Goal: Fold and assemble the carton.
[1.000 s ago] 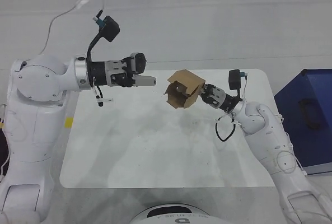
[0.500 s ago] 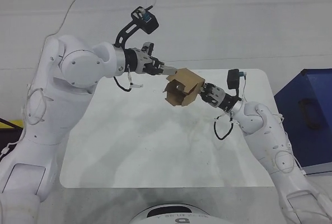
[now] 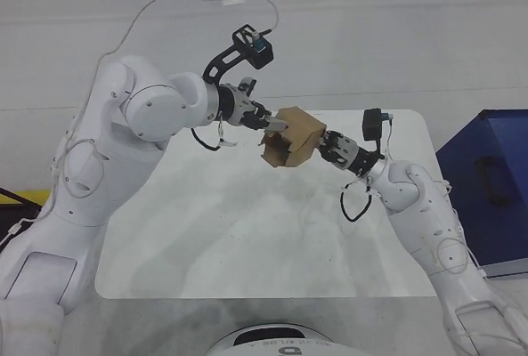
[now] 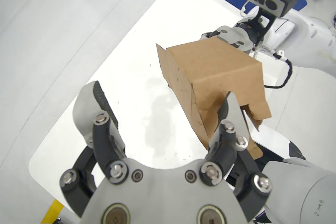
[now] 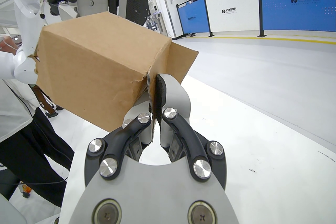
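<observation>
A brown cardboard carton (image 3: 293, 137) hangs in the air over the far part of the white table (image 3: 246, 240). My right gripper (image 3: 326, 147) is shut on one of its flaps (image 5: 151, 104), pinched between the pads. The box body (image 5: 97, 59) is squared up, with loose flaps at the end facing my left arm. My left gripper (image 4: 162, 101) is open at that end; one finger (image 4: 232, 114) touches a carton flap (image 4: 252, 109), the other finger (image 4: 92, 101) stands free to the side. In the top view the left gripper (image 3: 271, 125) meets the carton's far left corner.
A blue bin (image 3: 504, 182) stands off the table's right side. The table's near half is bare white surface. A person in white top and dark trousers (image 5: 15, 109) stands beyond the table's left side.
My left arm has swung in from the table's left side to the carton, and its open fingers now touch the carton's end. The right arm has held the carton nearly still.
</observation>
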`<action>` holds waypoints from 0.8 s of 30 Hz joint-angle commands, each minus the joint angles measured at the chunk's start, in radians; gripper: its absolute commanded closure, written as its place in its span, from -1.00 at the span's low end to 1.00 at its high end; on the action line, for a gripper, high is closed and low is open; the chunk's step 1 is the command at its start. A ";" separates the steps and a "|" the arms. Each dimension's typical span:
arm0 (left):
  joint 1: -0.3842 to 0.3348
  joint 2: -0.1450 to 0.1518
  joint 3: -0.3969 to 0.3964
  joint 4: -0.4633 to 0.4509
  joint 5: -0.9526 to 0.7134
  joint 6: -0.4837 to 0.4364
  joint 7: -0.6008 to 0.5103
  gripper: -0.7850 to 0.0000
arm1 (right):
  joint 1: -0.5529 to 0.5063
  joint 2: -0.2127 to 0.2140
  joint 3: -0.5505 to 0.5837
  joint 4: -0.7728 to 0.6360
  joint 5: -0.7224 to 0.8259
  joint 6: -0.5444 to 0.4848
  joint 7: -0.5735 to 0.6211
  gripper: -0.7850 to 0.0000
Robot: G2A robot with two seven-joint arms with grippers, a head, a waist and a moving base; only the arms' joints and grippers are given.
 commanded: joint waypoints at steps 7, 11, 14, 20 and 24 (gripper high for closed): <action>-0.032 -0.012 0.036 0.023 0.008 0.017 0.002 -0.46 | -0.012 0.003 0.013 -0.010 -0.007 -0.012 -0.004 1.00; -0.039 -0.016 0.050 0.014 0.019 0.029 -0.002 -0.46 | -0.019 0.004 0.018 -0.012 -0.011 -0.015 -0.009 1.00; -0.041 -0.017 0.054 0.011 0.033 0.038 -0.001 -0.51 | -0.023 0.004 0.021 -0.013 -0.013 -0.017 -0.012 1.00; -0.031 -0.019 0.065 0.002 0.048 0.037 0.003 -0.71 | -0.029 0.005 0.026 -0.015 -0.021 -0.023 -0.017 1.00; -0.024 -0.020 0.078 -0.009 0.068 0.025 -0.009 -0.84 | -0.030 0.005 0.028 -0.014 -0.020 -0.024 -0.015 1.00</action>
